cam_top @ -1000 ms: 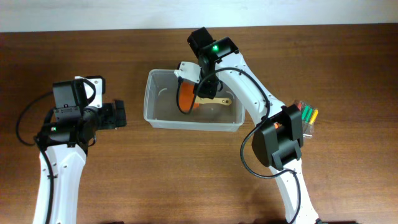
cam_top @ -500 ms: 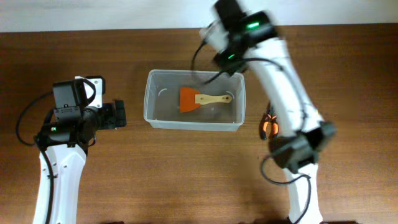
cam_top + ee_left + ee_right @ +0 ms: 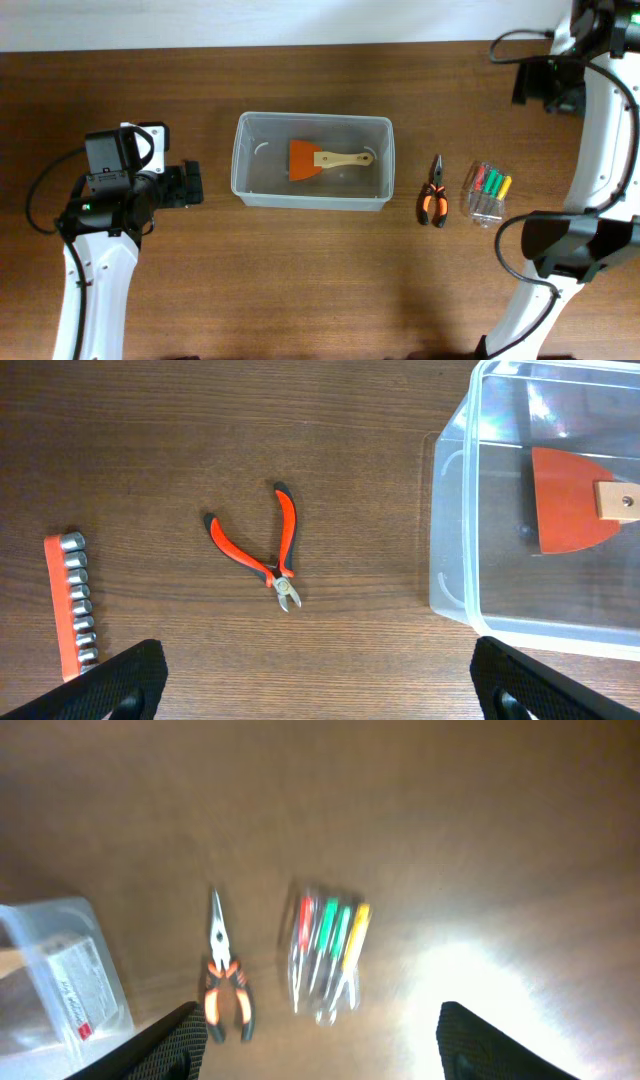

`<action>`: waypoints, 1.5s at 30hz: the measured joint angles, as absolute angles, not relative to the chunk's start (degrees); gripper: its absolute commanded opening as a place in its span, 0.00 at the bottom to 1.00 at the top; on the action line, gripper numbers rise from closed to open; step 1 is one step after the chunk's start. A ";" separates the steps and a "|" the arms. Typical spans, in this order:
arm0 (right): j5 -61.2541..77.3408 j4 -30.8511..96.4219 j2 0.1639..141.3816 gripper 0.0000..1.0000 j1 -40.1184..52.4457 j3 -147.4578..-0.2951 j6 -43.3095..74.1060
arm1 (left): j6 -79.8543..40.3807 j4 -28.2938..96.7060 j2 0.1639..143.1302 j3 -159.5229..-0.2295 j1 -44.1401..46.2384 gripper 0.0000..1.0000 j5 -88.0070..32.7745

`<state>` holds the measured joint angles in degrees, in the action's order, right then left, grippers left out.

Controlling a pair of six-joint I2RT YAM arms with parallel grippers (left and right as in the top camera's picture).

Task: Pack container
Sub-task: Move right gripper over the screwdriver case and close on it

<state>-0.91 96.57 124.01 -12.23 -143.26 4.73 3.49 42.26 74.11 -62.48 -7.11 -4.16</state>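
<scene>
3 views look down, sharing the container (image 3: 260, 182)

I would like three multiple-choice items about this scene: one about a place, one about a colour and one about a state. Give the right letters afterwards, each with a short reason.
1. Where does the orange scraper with a wooden handle lie?
A) inside the clear plastic container
B) outside, to the left of it
C) under it

2. What colour are the handles of the pliers to the right of the container?
A) blue
B) orange and black
C) white

3. How is the left gripper?
A) shut on a tool
B) open and empty
C) shut on the container's rim

Answers:
1 A, the overhead view shows it within the container's walls.
2 B, the overhead view shows those colours.
3 B, its fingers stand wide apart with nothing held between them.
</scene>
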 measured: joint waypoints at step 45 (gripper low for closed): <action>6.92 63.94 124.88 0.61 -13.47 -91.26 11.92 | 3.49 42.26 74.15 -62.48 -7.11 0.99 -4.16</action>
